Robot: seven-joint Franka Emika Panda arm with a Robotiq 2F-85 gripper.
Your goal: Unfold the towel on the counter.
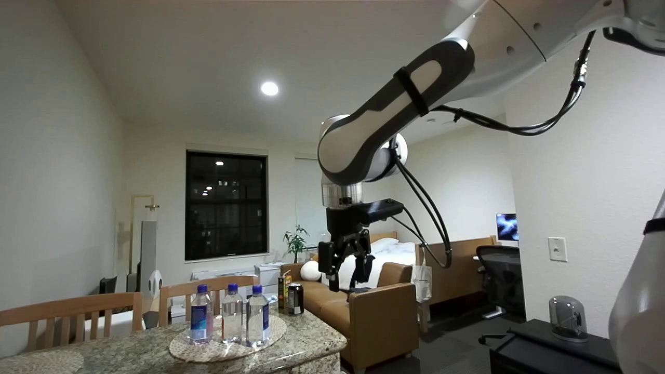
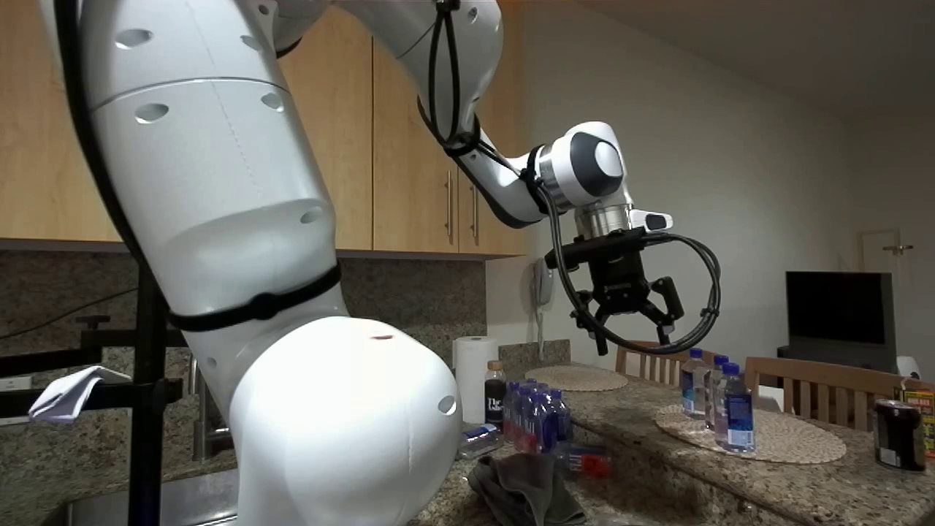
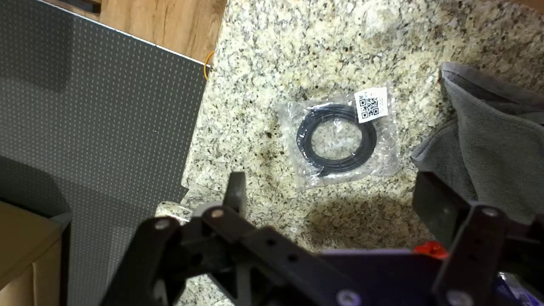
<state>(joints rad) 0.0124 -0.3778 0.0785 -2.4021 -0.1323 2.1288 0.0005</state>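
Kitchen with pale wood cupboards, a brown sofa beyond, and a speckled stone desk for working on. On that desk, bunched in loose folds, a grey towel: off to the right in the wrist view, just beside a clear packet of coiled black cable, and near a cluster of bottles in an exterior view. Hanging well above, with jaws spread wide, pointing down, and nothing between them. Looks like the approach stage, with the unfolding itself not yet begun. Calls next, most likely, for a shift across to the towel, then a descent onto a free corner, perhaps the one nearest the packet. Best to close there on a single layer rather than the whole bundle, then lift and draw outwards, minding the packet, probably in the way.
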